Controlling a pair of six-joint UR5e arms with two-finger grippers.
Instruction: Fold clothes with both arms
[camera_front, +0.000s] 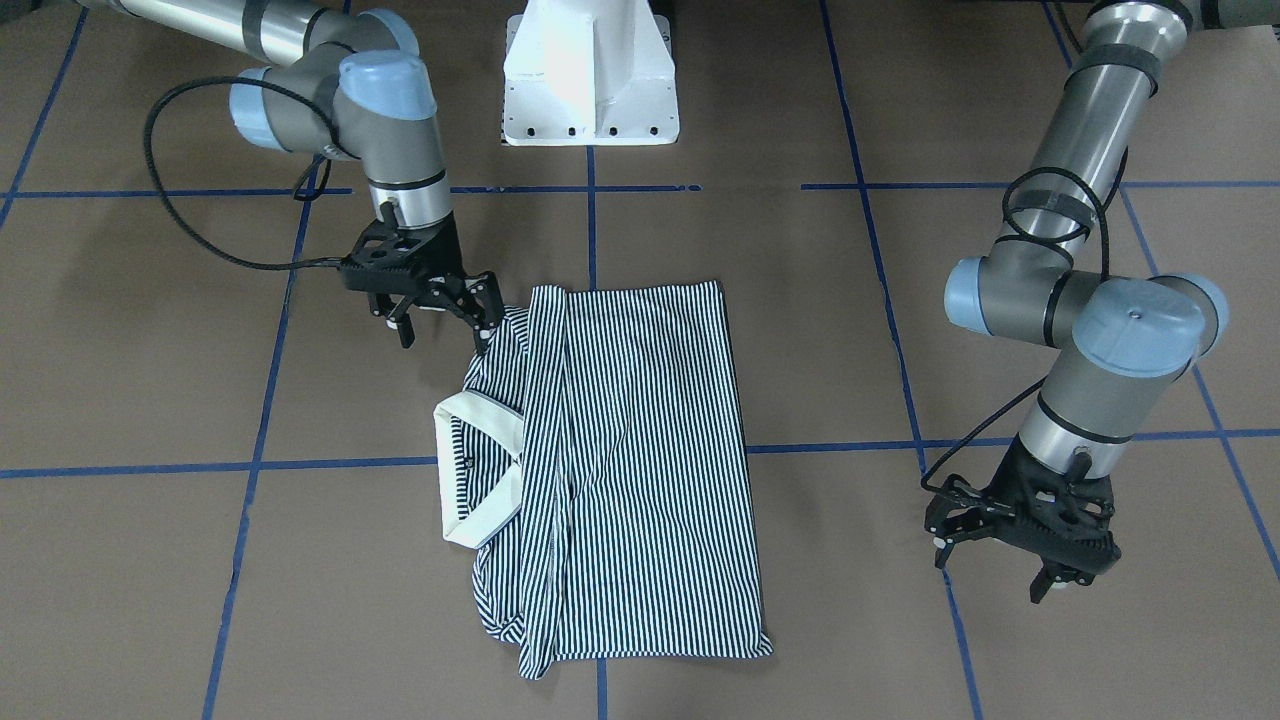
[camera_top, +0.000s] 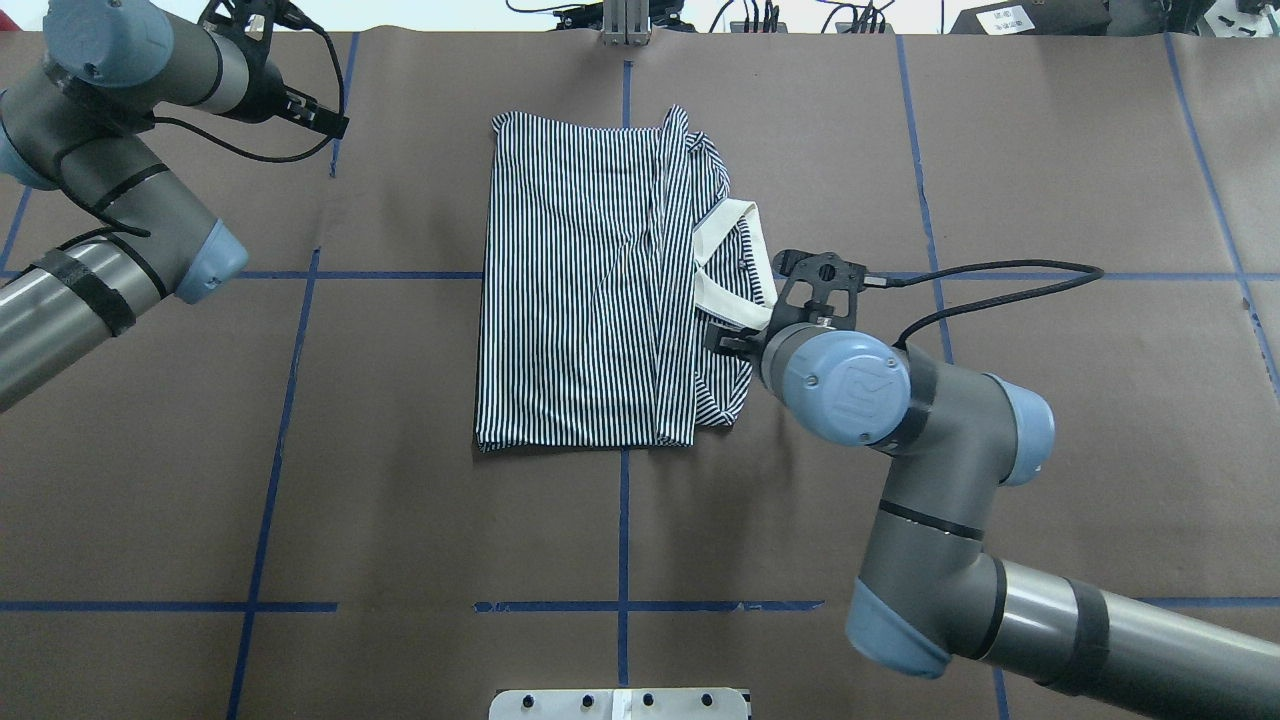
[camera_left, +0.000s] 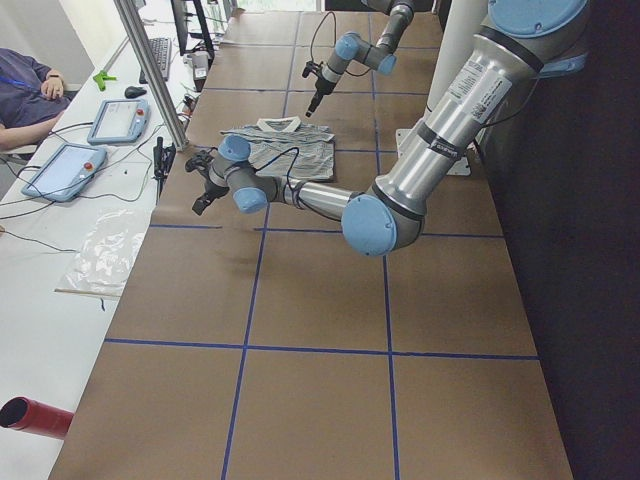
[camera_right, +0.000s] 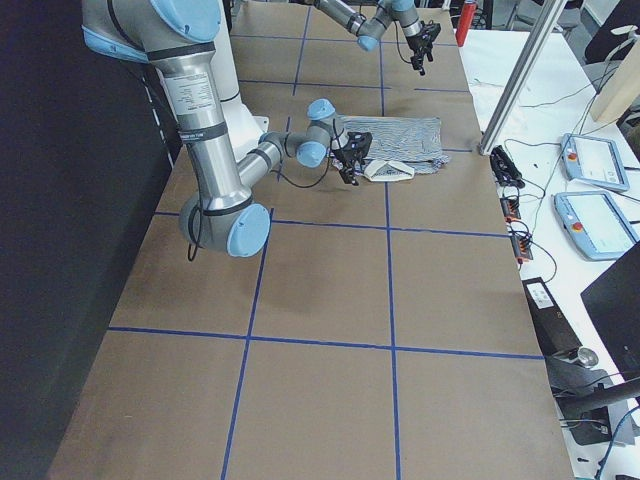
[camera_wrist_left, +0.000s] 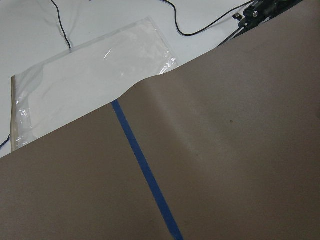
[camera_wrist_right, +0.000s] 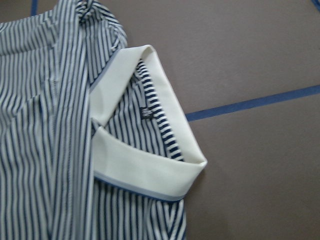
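Observation:
The striped polo shirt (camera_front: 640, 470) lies on the brown table with its hem end folded up toward the collar, so it forms a wide, short rectangle. Its cream collar (camera_front: 480, 480) sticks out on the side toward my right arm and fills the right wrist view (camera_wrist_right: 145, 170). My right gripper (camera_front: 446, 335) hovers open at the shirt's shoulder corner near the robot. One fingertip (camera_front: 487, 340) is at the fabric's edge and nothing is held. From overhead its wrist hides most of it. My left gripper (camera_front: 990, 575) stands open over bare table, well away from the shirt's folded end.
The white pedestal base (camera_front: 590, 90) stands behind the shirt. Blue tape lines (camera_front: 590, 230) grid the brown paper. Past the table's far edge lie a clear plastic bag (camera_wrist_left: 90, 80) and black cables. Tablets (camera_left: 60, 170) and a seated person are on the side bench.

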